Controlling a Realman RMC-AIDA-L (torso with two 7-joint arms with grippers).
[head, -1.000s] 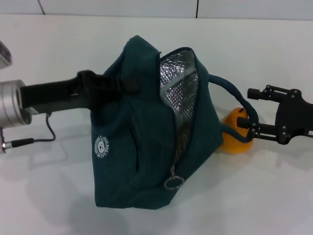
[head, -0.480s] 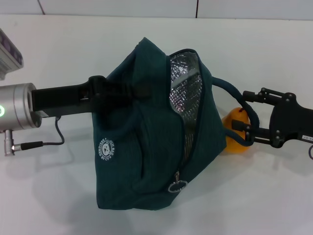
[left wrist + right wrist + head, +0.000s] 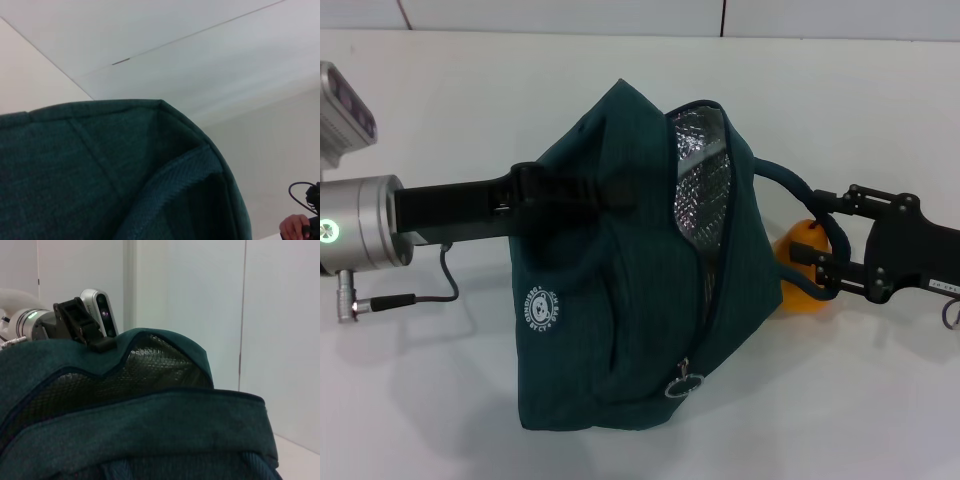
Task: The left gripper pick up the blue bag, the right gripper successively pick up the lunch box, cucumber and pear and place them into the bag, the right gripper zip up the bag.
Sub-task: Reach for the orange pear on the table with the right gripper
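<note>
The pear (image 3: 798,268) lies right of the blue bag (image 3: 620,300), partly behind it.

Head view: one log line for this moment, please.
left pincer: holding blue bag | right pincer: open at bag handle | zipper: open

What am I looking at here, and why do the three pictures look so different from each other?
This is a robot with two arms, each ending in a black two-fingered claw. The wide picture comes from a camera on its head, looking down at a white table. The other two come from small cameras on its wrists, so they see things very close up.

The left gripper, on the arm with the silver cylinder, grips the top of the blue bag and holds it up, with its base near the table. The bag's zip is open, showing silver foil lining. From the left wrist camera you see mostly the bag's cloth.

The right gripper is open beside the bag, its fingers either side of one bag handle, the pear just behind it. Its wrist camera looks across the bag's open mouth.
</note>
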